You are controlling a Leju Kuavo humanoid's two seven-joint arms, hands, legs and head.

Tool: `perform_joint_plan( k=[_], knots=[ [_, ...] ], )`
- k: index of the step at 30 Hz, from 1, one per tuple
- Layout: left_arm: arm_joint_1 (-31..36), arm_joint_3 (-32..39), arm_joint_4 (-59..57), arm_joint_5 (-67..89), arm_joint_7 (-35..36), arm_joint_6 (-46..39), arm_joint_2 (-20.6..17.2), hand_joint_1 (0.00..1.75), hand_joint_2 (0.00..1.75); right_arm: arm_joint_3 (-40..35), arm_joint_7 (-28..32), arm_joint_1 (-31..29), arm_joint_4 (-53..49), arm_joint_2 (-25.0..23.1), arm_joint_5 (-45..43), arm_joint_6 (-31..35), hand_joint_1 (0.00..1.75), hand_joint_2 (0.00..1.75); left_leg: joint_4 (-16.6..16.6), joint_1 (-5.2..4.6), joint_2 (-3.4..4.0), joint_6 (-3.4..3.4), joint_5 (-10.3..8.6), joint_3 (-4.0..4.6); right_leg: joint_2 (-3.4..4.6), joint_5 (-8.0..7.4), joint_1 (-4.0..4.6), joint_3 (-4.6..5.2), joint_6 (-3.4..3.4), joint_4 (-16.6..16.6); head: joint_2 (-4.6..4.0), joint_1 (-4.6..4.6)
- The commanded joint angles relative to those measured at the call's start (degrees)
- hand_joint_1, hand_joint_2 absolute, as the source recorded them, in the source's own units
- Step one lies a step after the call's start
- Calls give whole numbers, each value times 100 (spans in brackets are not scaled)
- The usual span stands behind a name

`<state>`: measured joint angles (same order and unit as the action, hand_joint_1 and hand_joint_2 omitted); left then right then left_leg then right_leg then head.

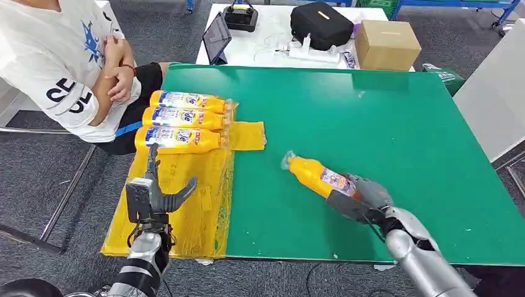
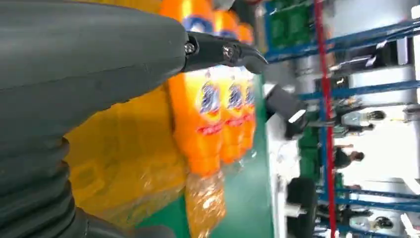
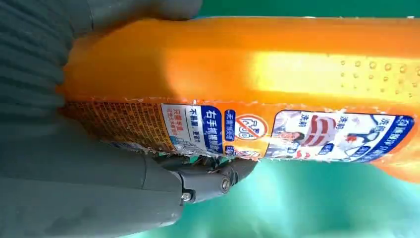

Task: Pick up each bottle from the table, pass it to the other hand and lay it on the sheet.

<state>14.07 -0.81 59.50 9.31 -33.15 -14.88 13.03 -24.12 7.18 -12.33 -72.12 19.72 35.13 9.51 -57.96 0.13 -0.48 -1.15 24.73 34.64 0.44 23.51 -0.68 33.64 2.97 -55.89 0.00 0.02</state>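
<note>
From the head view there are four orange bottles total: three [image 1: 182,119] lying side by side on the crinkly yellow plastic sheet [image 1: 198,216] at the left edge of the green table [image 1: 384,124], and a fourth bottle [image 1: 316,175] held by its base in the right hand [image 1: 362,198], just above the table. The left hand [image 1: 155,195] is over the sheet, fingers spread, holding nothing. A seated person [image 1: 68,62] is beside the table; behind it, a white table [image 1: 272,37] carries a cardboard box [image 1: 387,43] and black bag [image 1: 322,25].

Left wrist view: the same three bottles [image 2: 218,99] past the thumb [image 2: 223,52].

Right wrist view: fingers [image 3: 208,176] wrapped around the glossy labelled bottle [image 3: 247,74].
</note>
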Motion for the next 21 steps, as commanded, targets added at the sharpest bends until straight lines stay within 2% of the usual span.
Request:
perform_joint_plan(
  k=[1, 2, 3, 4, 12, 14, 16, 18, 20, 21],
  knots=[
    [-98, -430, 120, -696, 614, 992, 200, 0, 175, 1313, 1414, 627, -2187, -2100, 683, 2851, 175, 175, -2, 7, 48, 17, 14, -9, 39, 4, 8, 17, -21, -11, 0, -11],
    [-39, -551, 30, -841, 713, 1177, 200, 0, 175, 1343, 1439, 685, -2406, -2125, 860, 3030, 175, 175, -3, -1, 17, 11, 5, 6, 6, 8, 0, 28, -14, -15, 0, 0],
    [15, -645, -34, -960, 759, 1309, 202, 0, 175, 1599, 1722, 764, -2604, -2354, 903, 3049, 175, 175, -6, 4, -6, 10, 1, 16, -8, 12, 4, 27, -12, -16, 0, 4],
    [39, -671, -64, -981, 763, 1304, 207, 0, 175, 1592, 1730, 788, -2634, -2344, 898, 3049, 175, 175, -9, 6, -18, 13, 5, 17, -13, 18, 7, 26, -16, -22, 0, 0],
    [64, -731, -90, -1069, 755, 1277, 144, 0, 175, 1696, 1896, 776, -2513, -2372, 796, 3049, 175, 175, -1, 2, -12, 9, -3, 25, -16, 6, 0, 29, -8, -9, 0, 0],
    [94, -845, -112, -1438, 931, 1655, 118, 0, 175, 2213, 2549, 831, -2619, -2840, 936, 3049, 175, 175, -1, -1, -10, 10, -1, 20, -14, 7, -3, 24, -11, -9, 0, 2],
    [154, -1029, -134, -1676, 1000, 2036, 92, 0, 175, 2466, 2873, 891, -2691, -3080, 1186, 3049, 175, 175, -1, -1, -12, 13, 0, 21, -17, 9, -3, 26, -13, -12, 0, 0],
    [153, -1194, -53, -1897, 1052, 2395, 45, 0, 175, 2472, 2865, 898, -2511, -3072, 1284, 3049, 175, 175, -2, 1, -15, 14, 0, 17, -24, 11, 0, 24, -14, -12, 0, 0],
    [109, -1394, 76, -2065, 1064, 2784, -90, 0, 175, 2178, 2786, 871, -2163, -2811, 1150, 3049, 175, 175, 0, 4, -17, 14, 3, 10, -24, 12, 3, 15, -15, -8, 0, -2],
    [118, -1595, 160, -1848, 951, 2805, -200, 0, 175, 1866, 2656, 843, -1823, -2612, 803, 2830, 175, 175, 4, 6, -8, 14, 5, -1, -15, 10, 5, 6, -16, -1, 0, 0]
  ],
)
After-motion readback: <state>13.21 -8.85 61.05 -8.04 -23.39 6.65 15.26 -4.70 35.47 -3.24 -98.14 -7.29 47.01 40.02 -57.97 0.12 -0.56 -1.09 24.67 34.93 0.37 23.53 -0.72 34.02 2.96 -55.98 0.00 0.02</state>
